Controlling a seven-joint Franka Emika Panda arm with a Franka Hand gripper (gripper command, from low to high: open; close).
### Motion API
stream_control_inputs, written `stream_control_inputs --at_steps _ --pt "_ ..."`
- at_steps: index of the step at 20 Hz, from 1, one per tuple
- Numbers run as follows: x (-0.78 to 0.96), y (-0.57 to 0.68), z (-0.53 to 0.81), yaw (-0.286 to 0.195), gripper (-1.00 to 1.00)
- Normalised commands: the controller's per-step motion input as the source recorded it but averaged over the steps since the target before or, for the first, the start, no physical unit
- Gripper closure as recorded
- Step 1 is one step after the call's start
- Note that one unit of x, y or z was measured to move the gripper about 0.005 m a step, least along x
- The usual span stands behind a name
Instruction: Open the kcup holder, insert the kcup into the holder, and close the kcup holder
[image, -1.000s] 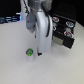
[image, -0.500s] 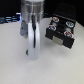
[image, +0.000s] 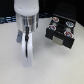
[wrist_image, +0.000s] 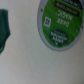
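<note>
One arm (image: 25, 35) is in the exterior view, white and upright, filling that view's left half and reaching down toward the pale desk (image: 50, 67) near its middle. Its gripper (image: 25, 56) hangs low over the desk surface; the frames are too blurred and the fingers too hidden to show whether it is wide or narrow, but it is holding nothing.

One loose kcup (wrist_image: 60, 22) shows, only in the wrist view: a round green foil top with white lettering and a white rim, lying on the pale surface right under the wrist. In the exterior view the arm stands in front of that spot, so the pod cannot be found there. At the edge of the wrist view sits one dark green shape (wrist_image: 3, 30), too cropped to name.

Moving to the exterior view's right, one kcup holder (image: 61, 29) sits toward the far right corner of the desk, turned at an angle. It is a black box with its top showing round pod slots, several carrying small coloured lids; their count is too blurred to give. It stands well apart from the arm.

Bare desk lies between arm and holder, and along the near edge. Behind the far edge the background is dark.
</note>
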Motion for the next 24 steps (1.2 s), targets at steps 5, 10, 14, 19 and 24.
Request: stream_control_inputs --at_steps 5,10,14,19,24 --pt "-0.24 0.12 -0.05 0.000 -1.00" --pt "-0.48 0.17 -0.09 0.000 -1.00" --pt "-0.12 0.00 -0.06 -0.086 -1.00" --pt "-0.02 -0.04 -0.13 -0.176 1.00" --pt "0.00 -0.02 -0.03 -0.102 1.00"
